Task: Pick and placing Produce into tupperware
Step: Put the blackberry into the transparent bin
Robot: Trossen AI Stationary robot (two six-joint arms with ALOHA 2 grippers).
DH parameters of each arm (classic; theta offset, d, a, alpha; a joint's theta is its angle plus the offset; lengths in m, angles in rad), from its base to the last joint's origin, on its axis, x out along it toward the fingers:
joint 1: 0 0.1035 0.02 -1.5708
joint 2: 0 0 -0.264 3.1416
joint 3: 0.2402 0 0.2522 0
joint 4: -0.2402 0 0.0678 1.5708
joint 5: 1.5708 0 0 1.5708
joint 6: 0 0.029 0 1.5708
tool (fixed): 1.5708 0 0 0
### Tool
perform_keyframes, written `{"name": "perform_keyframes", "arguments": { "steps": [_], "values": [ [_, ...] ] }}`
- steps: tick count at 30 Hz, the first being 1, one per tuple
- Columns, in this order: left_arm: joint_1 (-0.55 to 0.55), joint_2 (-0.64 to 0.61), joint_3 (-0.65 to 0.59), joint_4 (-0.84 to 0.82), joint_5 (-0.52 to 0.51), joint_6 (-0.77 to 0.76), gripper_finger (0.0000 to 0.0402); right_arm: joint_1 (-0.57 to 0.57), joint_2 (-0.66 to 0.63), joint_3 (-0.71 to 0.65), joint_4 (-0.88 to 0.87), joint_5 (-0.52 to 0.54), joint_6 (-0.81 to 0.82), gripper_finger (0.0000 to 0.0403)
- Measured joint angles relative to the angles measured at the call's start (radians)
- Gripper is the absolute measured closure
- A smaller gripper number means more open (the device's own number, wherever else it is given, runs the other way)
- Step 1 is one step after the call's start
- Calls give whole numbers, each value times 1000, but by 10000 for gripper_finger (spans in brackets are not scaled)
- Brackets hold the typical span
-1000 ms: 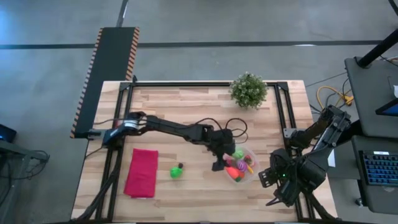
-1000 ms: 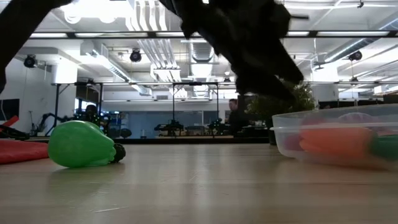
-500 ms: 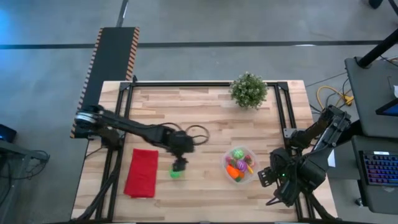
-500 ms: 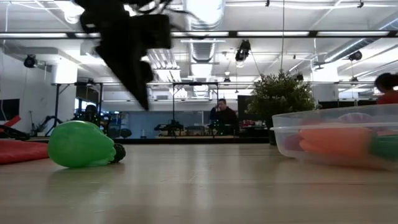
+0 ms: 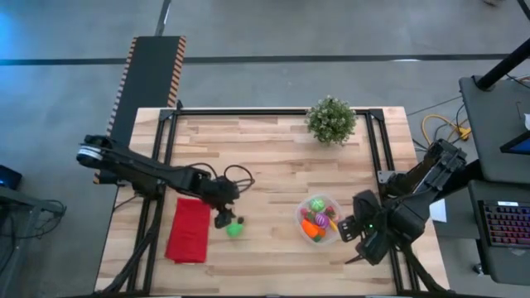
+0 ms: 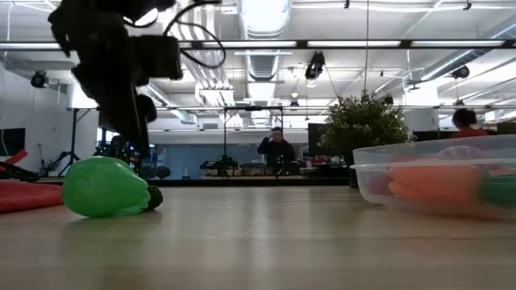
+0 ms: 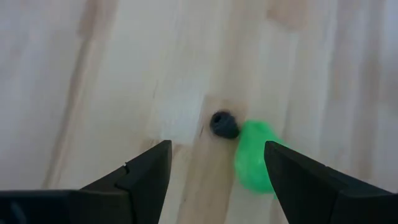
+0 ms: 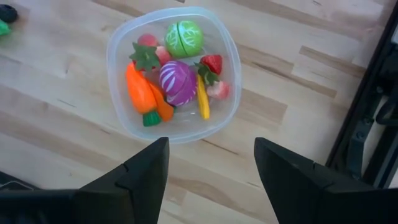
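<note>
One green toy produce piece (image 5: pixel 235 229) with a dark stem end lay loose on the pale wooden table (image 5: pixel 265 153) in the high view, between the red folded cloth (image 5: pixel 189 230) and the round clear plastic tupperware (image 5: pixel 320 219). The left gripper (image 5: pixel 224 218) hung just beside that piece, on its cloth side. The right gripper (image 5: pixel 362 240) waited near the tupperware, on the side away from the cloth. A green potted plant (image 5: pixel 331 119) stood well apart from the tupperware, toward the table's far edge.

Low view: the green piece (image 6: pixel 105 187) rested on the table, the left gripper (image 6: pixel 133 121) above and behind it, apparently not touching; the tupperware (image 6: pixel 435 181) showed orange contents.

Left wrist view: the left fingers (image 7: pixel 146 171) stood wide apart and empty, the green piece (image 7: pixel 255 155) and its dark stem (image 7: pixel 224 124) ahead, nearer one finger than centred.

Right wrist view: the right fingers (image 8: pixel 146 168) were spread and held nothing; the tupperware (image 8: pixel 118 43) contained an orange carrot (image 8: pixel 138 87), a purple cabbage half (image 8: pixel 178 83), a green piece (image 8: pixel 183 38), red pieces and a yellow one.

Judged step: approach to the last loose piece. The next move called for centring the open jaws over it, descending, then closing.
</note>
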Motion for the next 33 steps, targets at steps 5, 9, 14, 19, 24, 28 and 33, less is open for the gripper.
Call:
{"name": "perform_keyframes", "arguments": {
  "steps": [5, 9, 14, 19, 24, 28, 33],
  "values": [
    [-7, 107, 4, -1, -9, 31, 160, -18, 0, 0, 0, 0, -29, 174],
    [-9, 169, 13, 31, -23, 54, 160, -17, 0, 0, 1, -1, -31, 174],
    [-24, 204, 21, 87, -18, 75, 160, -17, 0, 0, 2, -3, -29, 174],
    [-43, 209, 26, 117, -11, 75, 160, -17, 0, 0, 2, -4, -38, 174],
    [-56, 213, 22, 156, -30, 75, 160, -17, 0, 0, 1, -4, -40, 174],
    [-60, 229, 20, 157, -38, 75, 160, -17, 0, 0, 1, -4, -41, 174],
    [-88, 256, 19, 162, -62, 82, 160, -17, 0, 0, 1, -4, -44, 174]
  ]
}}
